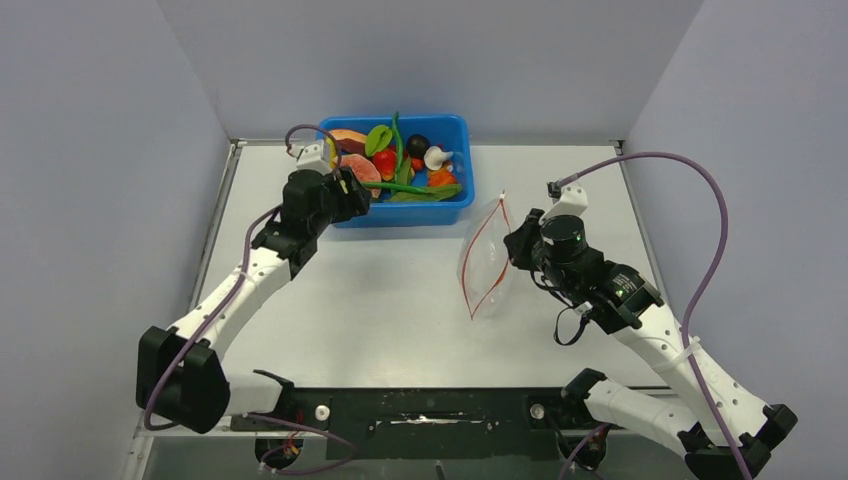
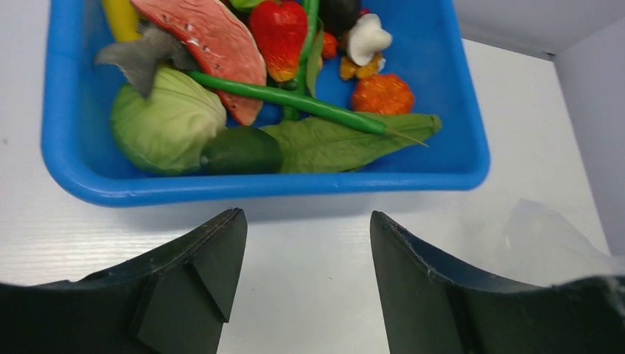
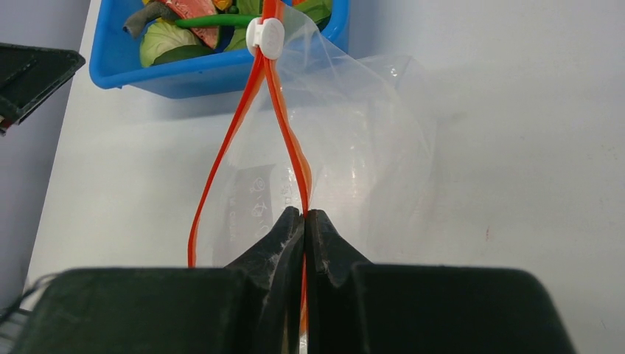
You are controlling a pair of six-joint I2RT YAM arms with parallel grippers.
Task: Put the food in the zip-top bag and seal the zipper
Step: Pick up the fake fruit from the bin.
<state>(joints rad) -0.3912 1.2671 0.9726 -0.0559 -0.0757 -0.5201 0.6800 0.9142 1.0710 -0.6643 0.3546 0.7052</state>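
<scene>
The toy food [image 1: 400,165] lies in a blue tub [image 1: 455,205]: a papaya slice [image 2: 210,40], grey fish [image 2: 144,55], red fruit [image 2: 280,29], long green pod [image 2: 295,99], green leaves [image 2: 332,140] and a cabbage [image 2: 166,122]. My left gripper [image 1: 352,195] is open and empty at the tub's near left wall [image 2: 304,217]. My right gripper [image 1: 517,243] is shut on one lip of the zip-top bag's red-orange zipper [image 3: 291,155]. The clear bag [image 1: 485,260] stands upright with its mouth open [image 3: 354,140]. A white slider [image 3: 265,37] sits at the zipper's far end.
The blue tub [image 3: 214,70] stands at the back of the white table, against the rear wall. Grey walls close in both sides. A purple cable [image 1: 700,200] loops over the right arm. A black mounting bar [image 1: 430,410] runs along the near edge.
</scene>
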